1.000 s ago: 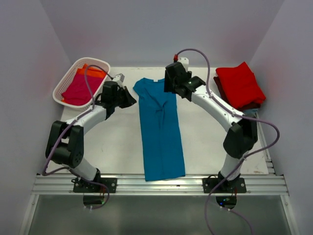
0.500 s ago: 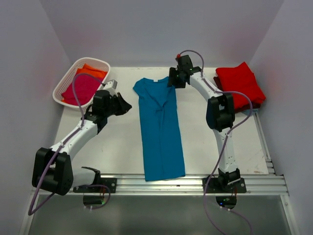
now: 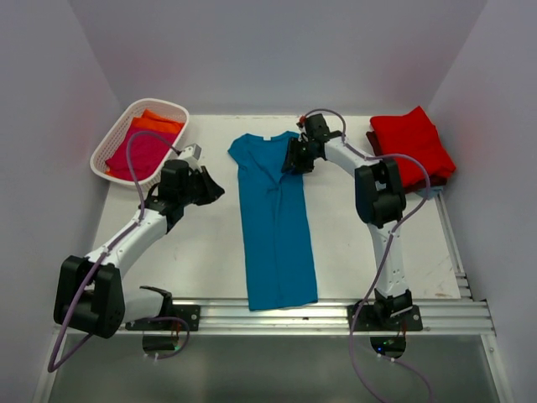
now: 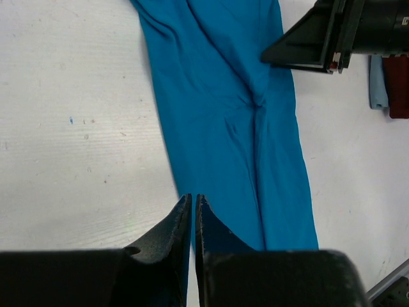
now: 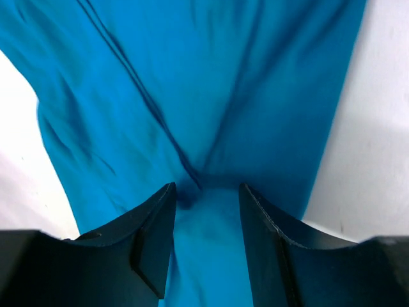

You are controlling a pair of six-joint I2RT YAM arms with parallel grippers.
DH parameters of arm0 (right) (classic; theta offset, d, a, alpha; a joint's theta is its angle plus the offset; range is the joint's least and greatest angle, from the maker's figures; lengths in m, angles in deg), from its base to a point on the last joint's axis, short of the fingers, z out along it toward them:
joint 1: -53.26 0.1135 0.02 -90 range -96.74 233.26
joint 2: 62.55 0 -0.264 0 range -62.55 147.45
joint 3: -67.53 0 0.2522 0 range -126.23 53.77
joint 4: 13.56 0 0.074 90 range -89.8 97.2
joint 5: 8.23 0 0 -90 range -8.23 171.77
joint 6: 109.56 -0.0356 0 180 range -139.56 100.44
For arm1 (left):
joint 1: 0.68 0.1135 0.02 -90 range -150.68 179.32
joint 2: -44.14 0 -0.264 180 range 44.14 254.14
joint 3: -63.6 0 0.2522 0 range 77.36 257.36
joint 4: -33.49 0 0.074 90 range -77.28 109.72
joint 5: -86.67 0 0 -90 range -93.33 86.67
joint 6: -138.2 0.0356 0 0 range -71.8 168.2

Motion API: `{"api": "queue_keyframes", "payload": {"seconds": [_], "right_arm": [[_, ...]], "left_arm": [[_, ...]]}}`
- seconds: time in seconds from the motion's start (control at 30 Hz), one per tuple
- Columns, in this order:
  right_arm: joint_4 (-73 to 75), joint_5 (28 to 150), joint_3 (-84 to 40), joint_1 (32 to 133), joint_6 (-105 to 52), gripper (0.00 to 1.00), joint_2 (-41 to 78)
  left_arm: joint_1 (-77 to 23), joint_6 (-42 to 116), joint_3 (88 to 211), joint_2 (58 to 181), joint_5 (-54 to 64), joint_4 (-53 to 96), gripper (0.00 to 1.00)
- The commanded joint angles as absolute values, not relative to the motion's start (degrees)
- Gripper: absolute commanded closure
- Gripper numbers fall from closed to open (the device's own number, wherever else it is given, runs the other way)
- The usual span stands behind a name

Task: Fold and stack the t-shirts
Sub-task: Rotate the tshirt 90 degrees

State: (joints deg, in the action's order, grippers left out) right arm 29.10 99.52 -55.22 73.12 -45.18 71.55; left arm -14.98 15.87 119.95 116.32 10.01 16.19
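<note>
Here, teal t-shirt (image 3: 275, 227): laid flat along the middle of the table (image 3: 201, 252), collar at the far end, hem by the near rail.
Shape: a long narrow strip with both sides folded inward (a short sleeve sticks out at the upper left in the top view).
Surface: plain teal blue cloth; diagonal creases run from the collar area down to 1 small pucker on the centre line in the upper half.
Left gripper (image 4: 193, 198): fingers drawn together to a thin slit with nothing between them; it hangs over bare table just beside the shirt's left edge, apart from the cloth.
Right gripper (image 5: 206, 188): jaws partly apart, standing over the shirt's upper right portion, with the pucker between the 2 fingertips; whether the tips press the cloth cannot be told.
Basket (image 3: 113, 138): white lattice, far left corner, holding a magenta shirt (image 3: 138, 155) and an orange shirt (image 3: 159, 122).
Stack: a folded red shirt (image 3: 411, 143) on a maroon shirt (image 3: 430, 180), far right corner, well apart from the teal one.
Light blue shirt (image 4: 377, 83): only an edge shows beside the stack.
</note>
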Motion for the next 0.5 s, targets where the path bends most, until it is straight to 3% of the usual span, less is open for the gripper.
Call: {"api": "queue_keyframes", "payload": {"seconds": [0.0,0.47], "right_arm": [[25.2,100.4,-50.7,73.0,-46.6,0.52,62.8],[23.1,102.9,-48.2,73.1,-49.7,0.55,64.4]], "left_arm": [[-15.1,15.5,119.9,114.5,9.6,16.5,0.91],[-15.2,15.7,119.5,114.6,8.5,15.9,0.94]]}}
